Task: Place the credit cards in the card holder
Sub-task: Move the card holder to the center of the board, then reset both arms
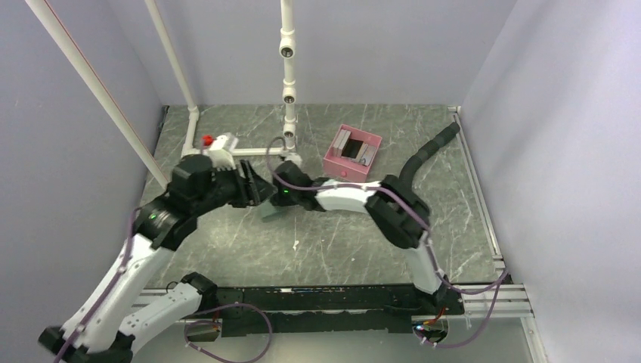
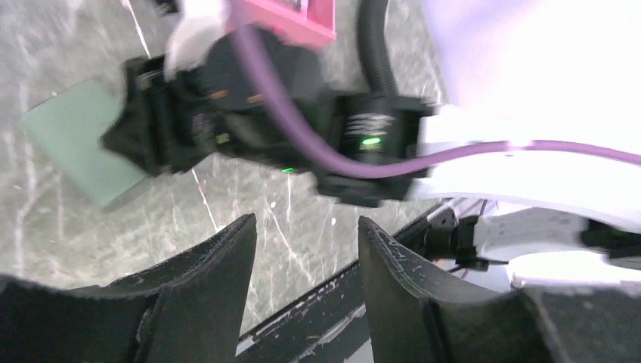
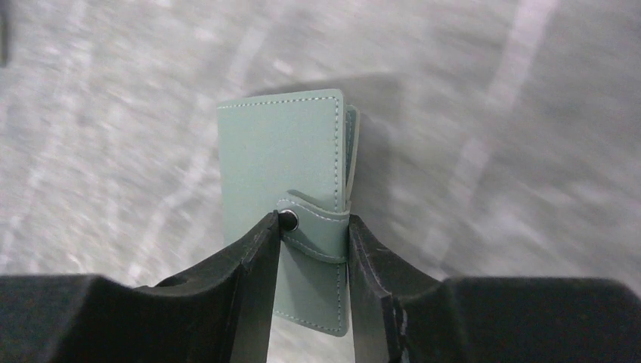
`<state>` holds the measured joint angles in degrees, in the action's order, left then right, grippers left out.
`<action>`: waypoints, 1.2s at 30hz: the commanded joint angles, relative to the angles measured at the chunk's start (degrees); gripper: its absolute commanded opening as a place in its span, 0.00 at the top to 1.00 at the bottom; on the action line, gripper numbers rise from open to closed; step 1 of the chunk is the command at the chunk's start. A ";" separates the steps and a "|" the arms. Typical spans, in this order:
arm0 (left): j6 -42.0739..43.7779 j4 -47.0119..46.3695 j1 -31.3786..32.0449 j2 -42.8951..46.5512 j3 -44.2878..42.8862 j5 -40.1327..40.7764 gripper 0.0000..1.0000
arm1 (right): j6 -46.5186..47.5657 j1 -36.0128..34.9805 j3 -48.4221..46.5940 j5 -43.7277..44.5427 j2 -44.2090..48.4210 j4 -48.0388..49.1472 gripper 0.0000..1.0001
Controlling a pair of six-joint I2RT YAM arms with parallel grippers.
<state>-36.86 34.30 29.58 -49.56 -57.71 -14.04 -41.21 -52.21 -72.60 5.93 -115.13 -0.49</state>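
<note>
The card holder (image 3: 280, 151) is a closed grey-green wallet with a snap tab. My right gripper (image 3: 311, 223) is shut on it, one finger on each side of the tab. In the top view it is the pale patch (image 1: 270, 211) under the right gripper (image 1: 277, 199) at the table's middle. The left wrist view shows most of it (image 2: 75, 144). My left gripper (image 2: 306, 227) is open and empty, just left of the right one (image 1: 255, 190). The credit cards (image 1: 342, 141) stand grey in the pink tray (image 1: 346, 169) at the back.
A white pipe frame (image 1: 287, 83) stands at the back left, and a white box with a red button (image 1: 215, 142) sits on my left gripper. A black hose (image 1: 431, 147) lies right of the pink tray. A black rail (image 1: 340, 299) runs along the near edge.
</note>
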 commanded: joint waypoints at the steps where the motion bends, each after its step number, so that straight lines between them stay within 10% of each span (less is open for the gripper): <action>1: 2.65 10.57 -0.10 6.72 -7.47 9.44 0.42 | -0.91 -4.65 -18.68 0.34 -12.22 2.84 0.65; 7: 3.05 16.75 -0.12 12.64 -13.28 17.15 0.40 | -2.91 -5.89 -46.56 -4.72 -24.47 -5.21 0.48; 13: 5.29 17.70 -0.14 13.64 -19.43 21.92 0.37 | 9.08 -2.77 -35.25 -1.51 -4.99 -12.40 0.11; 23: 19.70 4.31 -0.10 10.83 -29.98 21.22 0.29 | 31.34 2.34 -8.39 14.60 45.84 -22.26 0.01; 36: 27.16 -0.60 -0.12 6.96 -38.17 19.72 0.22 | 42.48 2.28 -10.83 24.55 70.08 -17.77 0.00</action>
<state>-14.04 36.36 29.58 -42.19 -94.32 6.44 -2.98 -49.82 -84.68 26.46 -47.79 -20.08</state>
